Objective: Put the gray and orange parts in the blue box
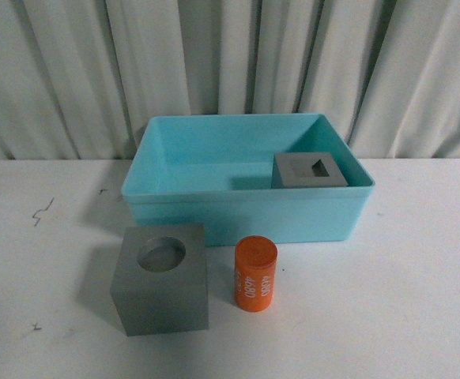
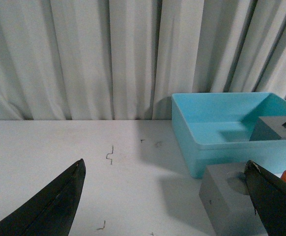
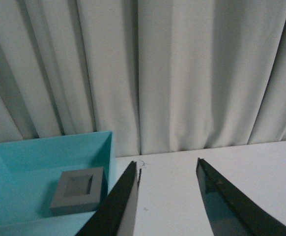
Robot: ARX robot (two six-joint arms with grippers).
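The blue box (image 1: 246, 215) stands on the white table, against the curtain. Inside it, at the right front corner, sits a gray cube with a rectangular recess (image 1: 309, 170). In front of the box stand a gray cube with a round recess (image 1: 161, 278) and, to its right, an upright orange cylinder with white lettering (image 1: 255, 274). Neither arm shows in the front view. My left gripper (image 2: 165, 172) is open over bare table, the round-recess cube (image 2: 229, 201) near its one finger. My right gripper (image 3: 166, 167) is partly open and closing, empty, beside the box (image 3: 25, 162) holding the cube (image 3: 79, 189).
A pleated white curtain (image 1: 230, 71) closes off the back of the table. Small dark scribble marks (image 1: 42, 212) lie on the white table to the left of the box. Bare table surface stretches right of the box.
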